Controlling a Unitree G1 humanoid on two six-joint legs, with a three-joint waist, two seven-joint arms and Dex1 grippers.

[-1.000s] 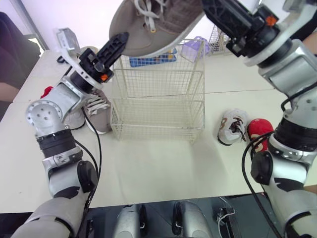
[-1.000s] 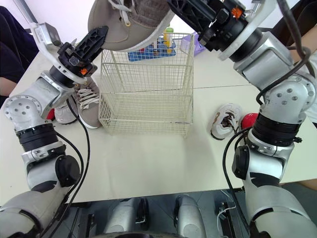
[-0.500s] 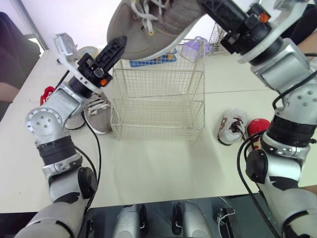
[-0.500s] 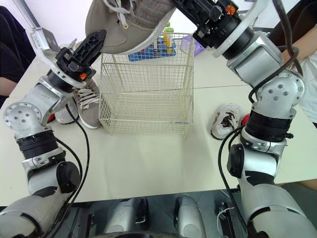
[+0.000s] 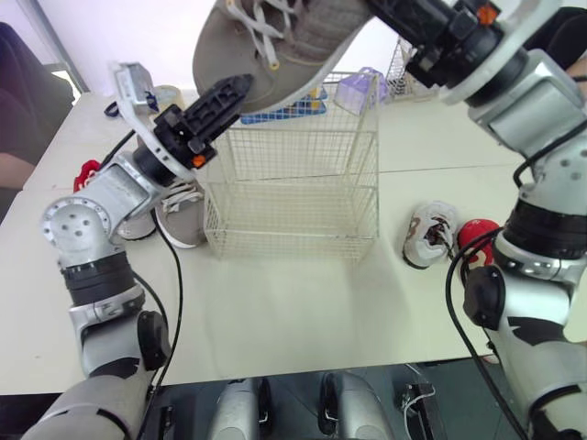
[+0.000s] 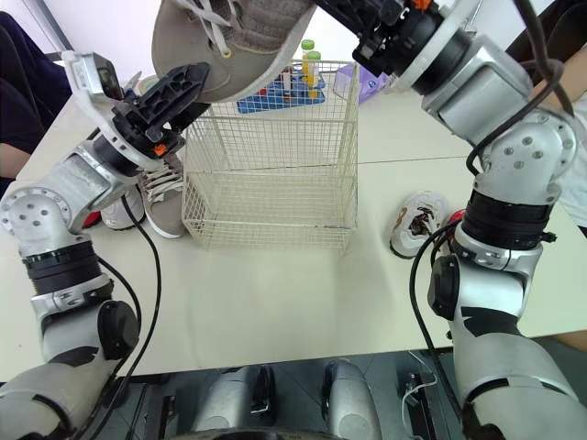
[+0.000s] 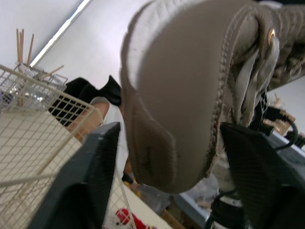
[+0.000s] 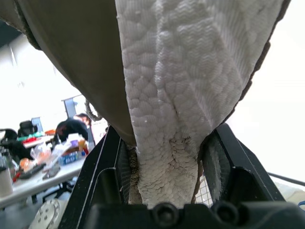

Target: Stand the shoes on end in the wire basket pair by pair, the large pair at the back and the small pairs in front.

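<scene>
A large grey-brown shoe [image 5: 275, 41] hangs over the wire basket [image 5: 293, 192], which stands on the table with nothing inside. My right gripper [image 8: 164, 138] is shut on the shoe's heel end, a finger on each side of the white sole. Around the toe my left gripper [image 7: 170, 129] stands open, its fingers [image 7: 90, 181] apart from the shoe on both sides. The matching grey shoe [image 5: 183, 206] lies left of the basket beside a small pale shoe [image 5: 138, 220]. A small white shoe [image 5: 429, 234] and a red shoe [image 5: 477, 236] lie to the basket's right.
Behind the basket are a blue tray with bottles [image 6: 293, 87], a purple container [image 5: 358, 87] and a wire holder [image 5: 404, 73]. A red item [image 5: 85, 170] lies at the far left. A person's dark sleeve [image 5: 18, 101] shows at the left edge.
My left gripper has opened and let go of the shoe's toe. The right gripper has closed on the shoe, which has tipped slightly higher over the basket.
</scene>
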